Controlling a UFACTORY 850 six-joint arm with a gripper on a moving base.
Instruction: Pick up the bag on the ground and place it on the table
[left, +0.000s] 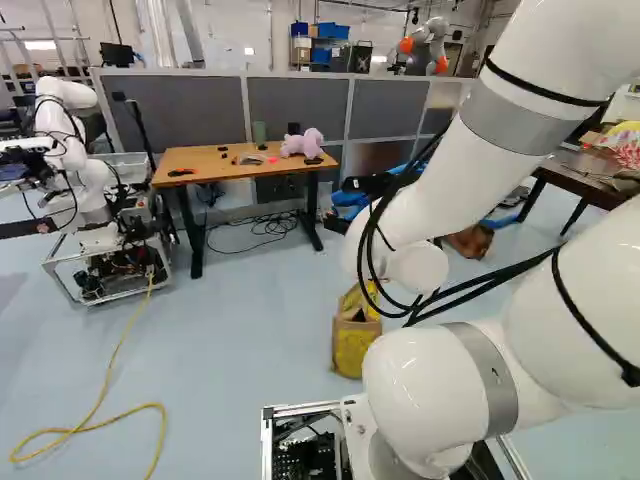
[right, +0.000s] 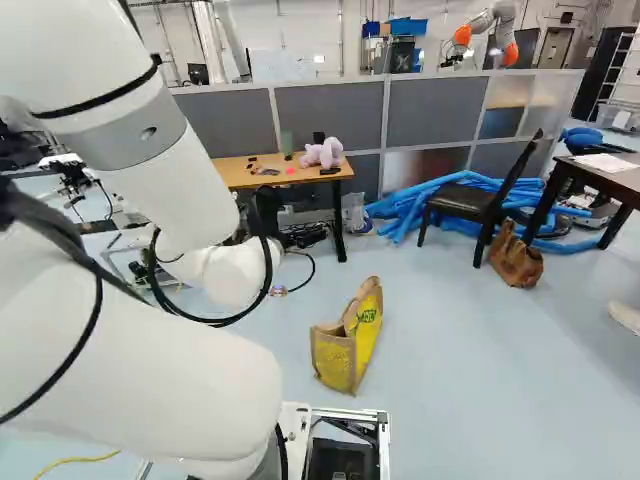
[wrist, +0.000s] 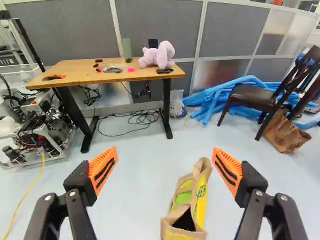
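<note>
Orange pads (wrist: 104, 169) face each other across a wide gap: the gripper (wrist: 166, 169) stands spread, its two fingers well apart. Ahead of it and lower, seen between the fingers and nearer one of them, the bag (wrist: 199, 192) stands on the floor (right: 455, 380). It is yellow and tan, its mouth open, with something green inside. In the left base view the arm (left: 440, 200) overlaps one side of the bag; in the right base view the bag shows whole, just right of the arm.

Beyond the bag is the table (wrist: 75, 74), wooden on black legs. On it sit a pink plush toy (wrist: 164, 54), a green cylinder (wrist: 127, 48) and some small items. Black cables (wrist: 141, 118) lie on the floor by its legs. Blue tubes (right: 415, 205) are piled on the floor beside the table, with a dark chair (right: 465, 202) in front of them and a handbag (right: 516, 262) near the chair. Farther right in the right base view stands a dark table (right: 615, 182).

At the left of the left base view is another robot (left: 75, 140), and a yellow cable (left: 108, 370) trails across the floor from its base. Grey partitions (left: 285, 105) run behind the table.
</note>
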